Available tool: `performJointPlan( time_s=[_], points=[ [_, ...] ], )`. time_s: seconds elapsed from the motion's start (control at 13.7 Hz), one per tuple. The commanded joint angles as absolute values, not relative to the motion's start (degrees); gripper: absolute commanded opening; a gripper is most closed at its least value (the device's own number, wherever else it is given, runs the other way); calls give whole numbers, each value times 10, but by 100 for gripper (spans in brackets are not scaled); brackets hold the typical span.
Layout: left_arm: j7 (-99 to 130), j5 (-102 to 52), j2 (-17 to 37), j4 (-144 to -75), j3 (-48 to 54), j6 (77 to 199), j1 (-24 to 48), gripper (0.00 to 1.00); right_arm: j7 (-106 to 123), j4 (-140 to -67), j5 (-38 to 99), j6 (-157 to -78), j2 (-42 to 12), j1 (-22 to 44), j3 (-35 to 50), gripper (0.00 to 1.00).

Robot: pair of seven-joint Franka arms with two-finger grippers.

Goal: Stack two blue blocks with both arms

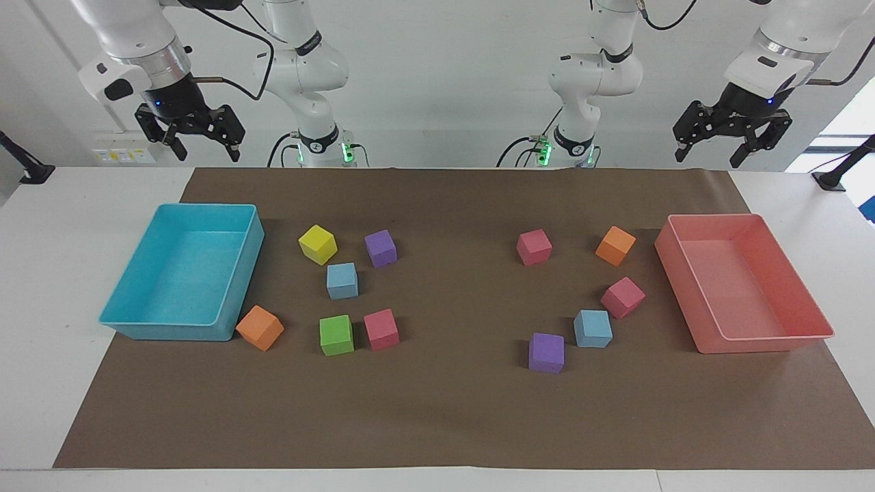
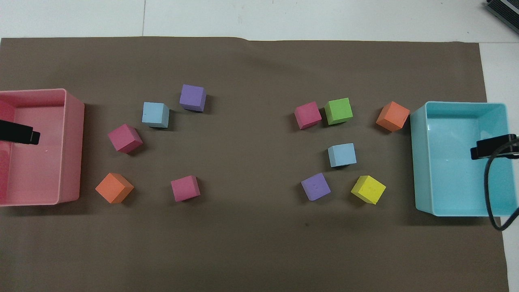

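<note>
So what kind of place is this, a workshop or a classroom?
Most likely a robotics lab set up for practice tasks. Two white arms with open grippers, the left gripper and the right gripper, hang over a brown mat strewn with coloured foam cubes, with a turquoise bin and a pink bin at its ends.

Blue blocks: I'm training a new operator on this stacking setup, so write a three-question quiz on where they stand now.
1. True or false: one blue block already sits on the other blue block.
2. Which colour of cube lies beside the blue block at the left arm's end, farther from the robots? A purple, B yellow, C green.
3. Fill in: the left pincer and right pincer both hold ____.

Key: 1 false; 2 A; 3 nothing.
</note>
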State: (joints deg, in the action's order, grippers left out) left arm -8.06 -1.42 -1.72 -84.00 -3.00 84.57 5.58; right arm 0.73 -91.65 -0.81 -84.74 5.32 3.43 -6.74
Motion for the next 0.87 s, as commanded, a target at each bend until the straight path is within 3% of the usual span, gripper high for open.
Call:
performJointPlan(
  time_s=[0.0,0.8],
  points=[
    [-88,-19,3,-811,-26,846,47,100,-1,-935,-19,-862,66,35,-65,100],
    [-73,-18,-13,-826,-26,798,48,100,1,-941,-18,-862,69,35,-65,100]
  ],
)
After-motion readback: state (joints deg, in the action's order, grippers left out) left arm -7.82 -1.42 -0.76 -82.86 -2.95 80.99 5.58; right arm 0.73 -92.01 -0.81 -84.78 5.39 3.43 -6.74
